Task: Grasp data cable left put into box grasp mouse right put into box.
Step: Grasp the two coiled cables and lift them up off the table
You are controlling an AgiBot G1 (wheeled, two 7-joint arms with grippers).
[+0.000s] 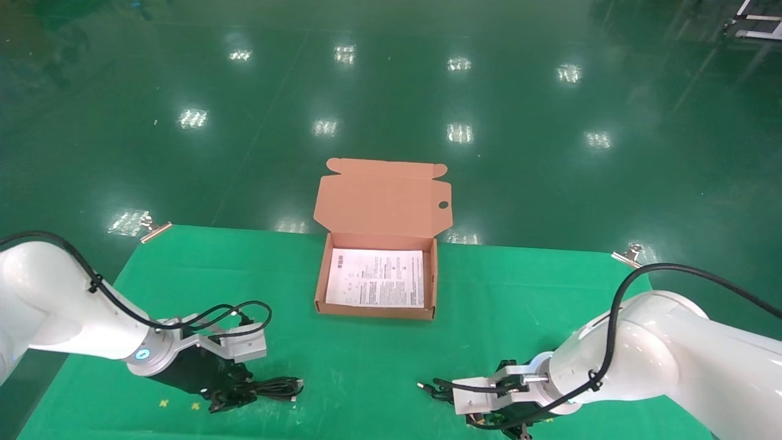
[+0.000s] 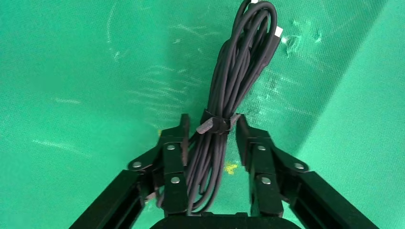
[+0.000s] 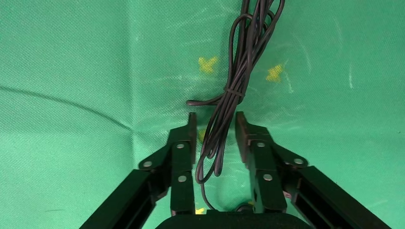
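Data cable [image 1: 276, 388], a black bundle tied in a long narrow coil, lies on the green worktop [image 1: 489, 293] at the lower left of the head view. Its long axis runs roughly left to right across the frame, with the small plug end pointing toward the centre. The left end effector [image 1: 229, 391] sits low over the coil's left end. In the left wrist view the data cable [image 2: 229, 95] runs lengthwise between the two spread black fingers [image 2: 173, 157], which flank it near its tie band without yet pinching it, so closing should catch the bundle across its width. The left arm is plainly the nearer one. The right end effector [image 1: 489, 412] is at the lower right of the head view, spread around a tied bundle of thin black cord [image 3: 229, 95]; the mouse itself is not visible. The box [image 1: 431, 281] stands open at the centre, lid flap raised behind, holding only a white printed sheet [image 1: 377, 278].
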